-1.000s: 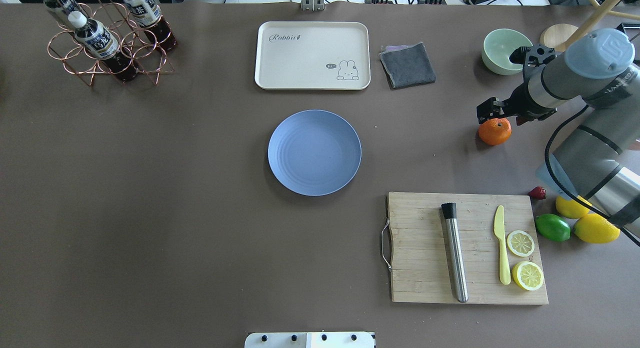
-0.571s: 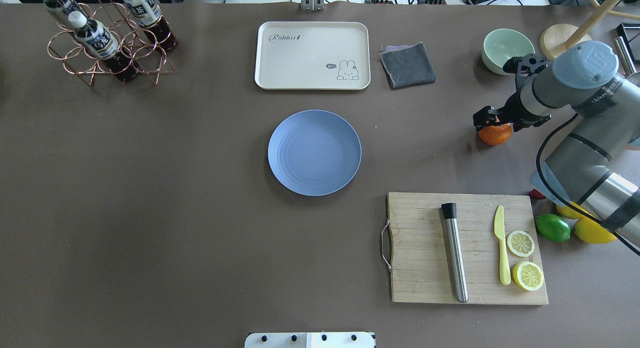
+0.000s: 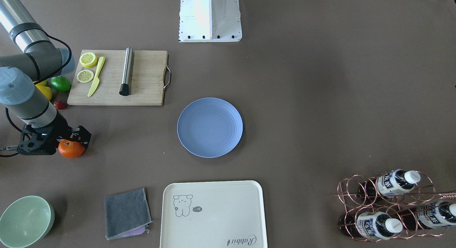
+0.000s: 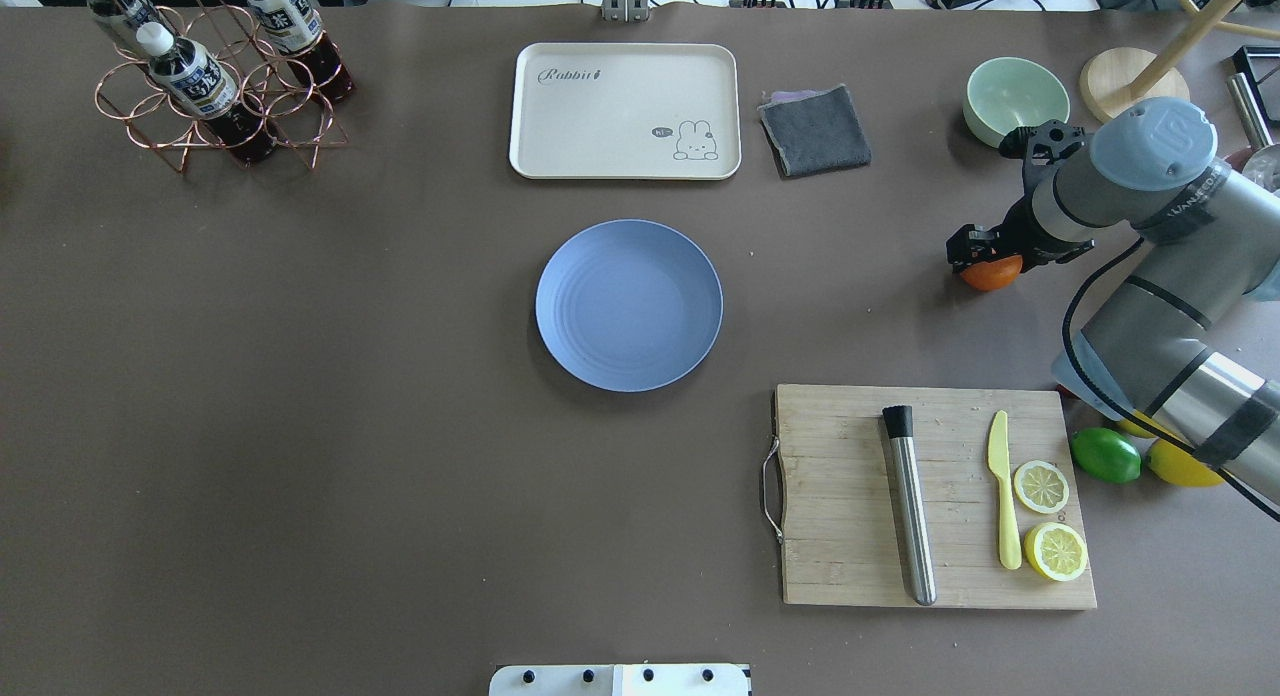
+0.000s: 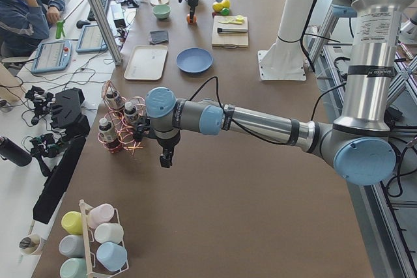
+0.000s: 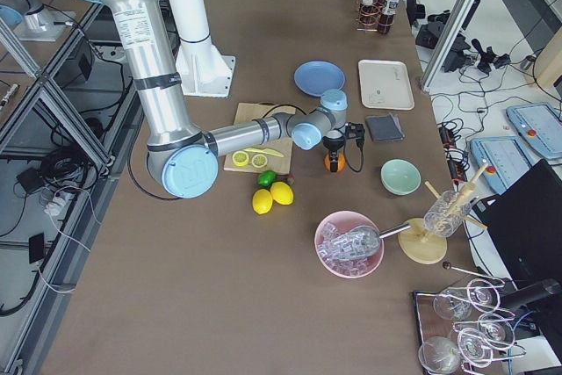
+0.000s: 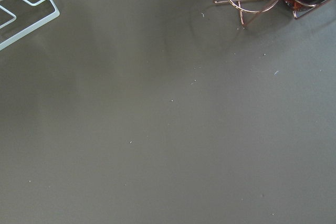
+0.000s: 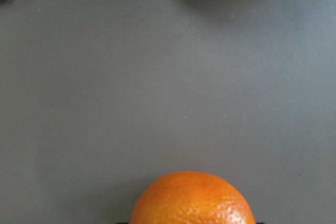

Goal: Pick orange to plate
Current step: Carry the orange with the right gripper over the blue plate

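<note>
— Right gripper, status?
— My right gripper sits low over the orange, covering its top. I cannot tell whether it is pinching the fruit.
— Location of the orange?
— On the surface, well apart from the plate.
— Left gripper?
— My left gripper hangs near the bottle rack. I cannot tell whether it is spread or pressed together.

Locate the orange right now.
Overhead view, table's right side: the orange sits under the right gripper, between the green bowl and the cutting board.
</note>
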You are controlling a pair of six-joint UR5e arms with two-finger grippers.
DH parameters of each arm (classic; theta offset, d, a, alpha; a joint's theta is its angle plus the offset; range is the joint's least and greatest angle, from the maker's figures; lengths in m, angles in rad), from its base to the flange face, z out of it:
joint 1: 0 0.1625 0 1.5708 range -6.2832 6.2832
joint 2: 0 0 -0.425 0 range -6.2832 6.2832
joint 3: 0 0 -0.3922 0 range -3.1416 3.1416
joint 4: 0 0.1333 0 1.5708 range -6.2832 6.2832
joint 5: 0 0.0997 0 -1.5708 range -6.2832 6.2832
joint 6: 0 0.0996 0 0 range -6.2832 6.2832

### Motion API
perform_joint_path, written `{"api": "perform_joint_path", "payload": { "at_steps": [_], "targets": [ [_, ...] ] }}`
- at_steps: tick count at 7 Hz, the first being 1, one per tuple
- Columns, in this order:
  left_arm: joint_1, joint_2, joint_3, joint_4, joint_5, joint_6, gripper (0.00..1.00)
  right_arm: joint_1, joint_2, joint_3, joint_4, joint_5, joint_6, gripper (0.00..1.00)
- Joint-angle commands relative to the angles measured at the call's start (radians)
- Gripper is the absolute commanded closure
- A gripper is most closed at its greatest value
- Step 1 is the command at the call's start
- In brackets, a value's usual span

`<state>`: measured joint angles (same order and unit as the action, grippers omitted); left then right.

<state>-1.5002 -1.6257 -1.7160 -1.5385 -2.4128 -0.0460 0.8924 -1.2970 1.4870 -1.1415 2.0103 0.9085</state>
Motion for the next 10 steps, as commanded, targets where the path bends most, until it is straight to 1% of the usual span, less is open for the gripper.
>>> {"api": "perform_joint_path", "payload": {
  "at_steps": [1, 2, 3, 4, 5, 6, 7, 8, 9, 10],
  "targets": [
    [0.000, 0.001, -0.001, 0.000, -0.002, 0.000, 0.02, -0.015, 0.004, 0.012, 0.002, -0.016, 0.023, 1.00],
    [0.000, 0.001, -0.001, 0.000, -0.002, 0.000, 0.02, -0.024, 0.049, 0.059, -0.024, -0.012, 0.094, 1.00],
    [0.000, 0.001, -0.002, 0.000, -0.002, 0.000, 0.02, -0.068, 0.129, 0.070, -0.062, -0.015, 0.219, 1.00],
    [0.000, 0.001, 0.001, 0.005, 0.000, 0.000, 0.02, -0.113, 0.221, 0.070, -0.136, -0.037, 0.316, 1.00],
    [0.008, 0.003, 0.006, 0.006, 0.007, -0.002, 0.02, -0.186, 0.325, 0.058, -0.221, -0.107, 0.440, 1.00],
    [0.008, 0.003, 0.007, 0.009, 0.008, -0.002, 0.02, -0.235, 0.403, 0.053, -0.295, -0.148, 0.525, 1.00],
    [0.008, 0.003, 0.007, 0.011, 0.008, -0.002, 0.02, -0.278, 0.462, 0.035, -0.320, -0.177, 0.621, 1.00],
    [0.008, 0.004, 0.006, 0.011, 0.008, -0.002, 0.02, -0.321, 0.549, -0.058, -0.319, -0.236, 0.701, 1.00],
    [0.008, 0.004, 0.006, 0.011, 0.004, -0.002, 0.02, -0.345, 0.621, -0.164, -0.316, -0.267, 0.723, 1.00],
    [0.008, 0.029, 0.000, 0.008, 0.001, -0.002, 0.02, -0.357, 0.628, -0.172, -0.316, -0.269, 0.724, 1.00]
  ]
}}
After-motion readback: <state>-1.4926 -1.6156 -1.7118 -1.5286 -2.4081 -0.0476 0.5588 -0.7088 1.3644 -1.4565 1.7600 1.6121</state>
